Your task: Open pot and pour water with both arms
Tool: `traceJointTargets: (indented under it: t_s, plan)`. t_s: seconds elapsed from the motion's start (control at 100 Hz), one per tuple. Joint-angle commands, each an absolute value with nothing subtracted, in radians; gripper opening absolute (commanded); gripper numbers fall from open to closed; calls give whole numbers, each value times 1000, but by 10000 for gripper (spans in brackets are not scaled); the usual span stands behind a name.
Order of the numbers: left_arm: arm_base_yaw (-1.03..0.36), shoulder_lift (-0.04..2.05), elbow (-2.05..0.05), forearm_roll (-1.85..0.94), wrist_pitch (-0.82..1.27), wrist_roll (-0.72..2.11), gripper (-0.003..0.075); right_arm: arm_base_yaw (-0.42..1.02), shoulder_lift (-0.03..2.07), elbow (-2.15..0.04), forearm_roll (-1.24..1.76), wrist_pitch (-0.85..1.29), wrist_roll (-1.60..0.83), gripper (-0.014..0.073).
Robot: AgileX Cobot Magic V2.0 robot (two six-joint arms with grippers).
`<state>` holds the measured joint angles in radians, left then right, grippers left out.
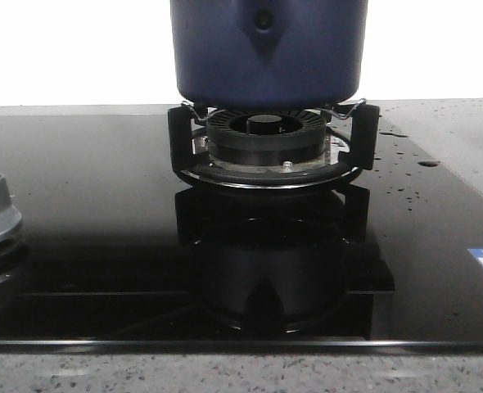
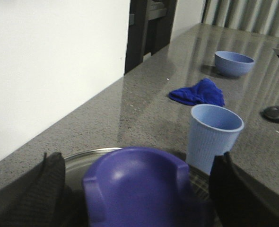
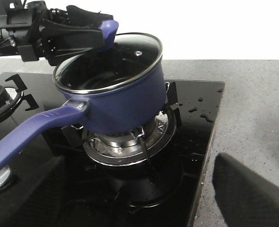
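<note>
Clamped on the blue lid knob (image 2: 139, 189), the left pincer (image 3: 85, 33) holds the glass lid (image 3: 113, 59) flat atop the dark navy-blue cylindrical pot (image 3: 123, 106), which sits on the black ringed burner (image 1: 266, 139). Right pincer (image 3: 144, 194) fingers spread apart, holding nothing.

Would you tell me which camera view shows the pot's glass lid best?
The right wrist view: the glass lid lies flat on the pot. The left wrist view shows only its knob and part of its glass and rim; the front view crops it out.
</note>
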<state>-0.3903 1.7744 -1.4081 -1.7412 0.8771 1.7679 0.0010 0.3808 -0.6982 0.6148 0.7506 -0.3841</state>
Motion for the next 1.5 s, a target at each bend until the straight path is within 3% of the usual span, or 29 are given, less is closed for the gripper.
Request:
traceJointTargets:
  t_s: [0.0, 0.12, 0.53, 0.75, 0.92, 1.1, 1.24, 1.49]
  plan:
    - [-417, 1734, -1441, -1837, 867, 1767, 545, 1, 397, -732, 635, 679, -393, 545]
    - [-444, 1734, -1441, -1824, 840, 1767, 498, 1, 397, -732, 635, 679, -393, 545]
    - [-446, 1734, -1441, -1846, 831, 1767, 188, 1, 397, -732, 635, 679, -393, 545]
    - [-426, 1703, -1477, -1856, 880, 1767, 185, 1, 397, -732, 572, 582, -393, 545]
    - [-414, 1630, -1502, -1854, 868, 1760, 185, 1, 397, -732, 382, 434, -393, 545]
    - [-373, 1542, -1502, -1835, 870, 1718, 185, -26, 399, -711, 134, 421, -327, 545]
    - [-345, 1489, -1502, -1817, 883, 1686, 185, -60, 399, -616, 0, 359, -191, 545]
    - [-341, 1450, -1502, -1804, 895, 1667, 185, -73, 399, -347, 0, 33, -172, 545]
